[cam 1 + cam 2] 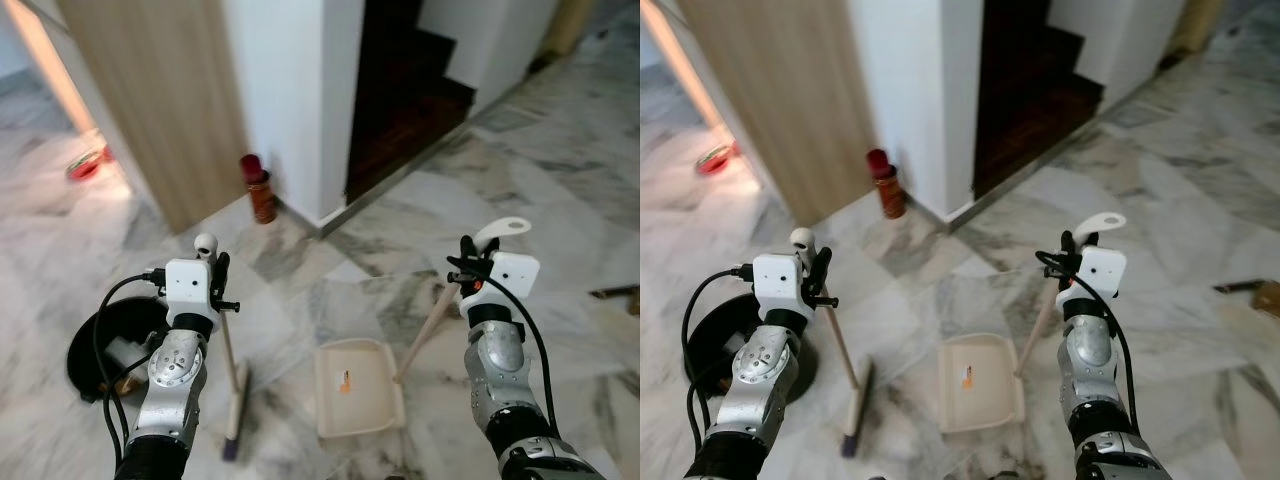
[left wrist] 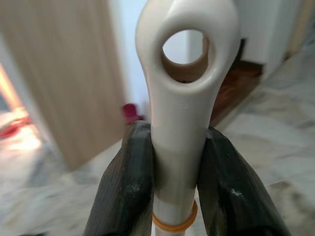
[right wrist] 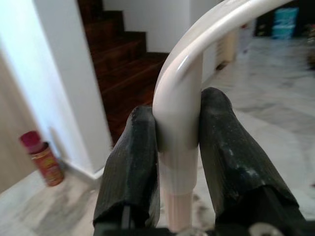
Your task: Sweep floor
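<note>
Left gripper (image 1: 215,268) is clamped on the broom (image 1: 232,375) handle, its head on the marble floor (image 1: 560,180) just beside the dustpan (image 1: 358,388). Right gripper (image 1: 467,262) is closed on the dustpan's handle. Best keep the pan flat and draw the bristles toward its mouth. A spray can (image 1: 259,188) stands by the far wall.

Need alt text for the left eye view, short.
Left gripper holds a broom upright and right gripper holds a cream dustpan by its handle, on a marble floor, with a red-capped can by the white wall.
</note>
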